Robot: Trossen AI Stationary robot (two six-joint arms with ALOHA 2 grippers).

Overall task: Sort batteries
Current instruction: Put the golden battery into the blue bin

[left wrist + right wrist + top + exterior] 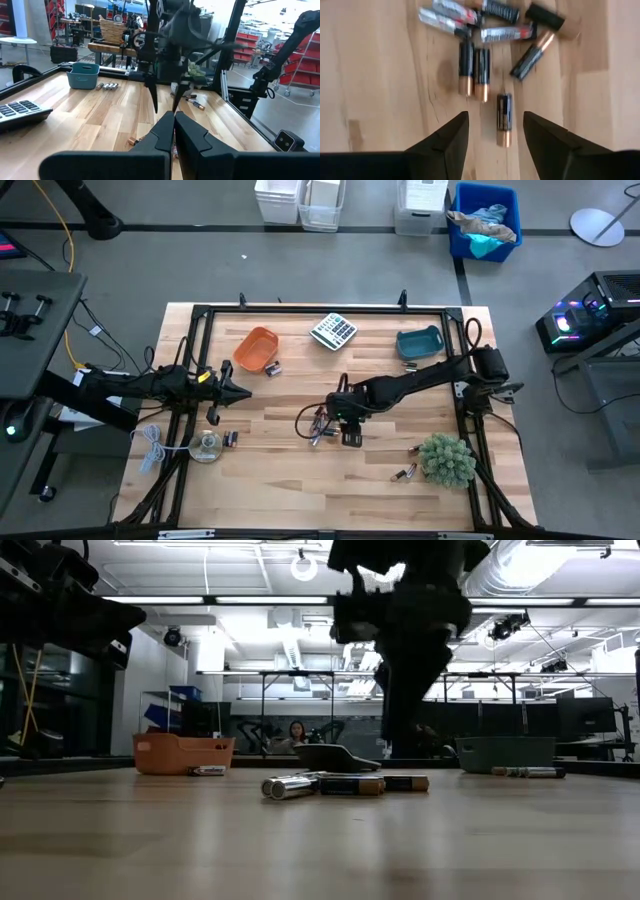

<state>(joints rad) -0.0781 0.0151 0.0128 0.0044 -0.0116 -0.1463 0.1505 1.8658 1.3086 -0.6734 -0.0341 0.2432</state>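
Where table (300, 480) ends: workshop bg

Batteries (318, 430) mid-table, between two bowls (257, 349) behind.

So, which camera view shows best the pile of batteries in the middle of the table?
The right wrist view: it looks straight down on the pile of batteries, each one distinct, between the right gripper's open fingers. The high view shows only a small cluster. The low view shows a few end-on. The left wrist view barely shows them.
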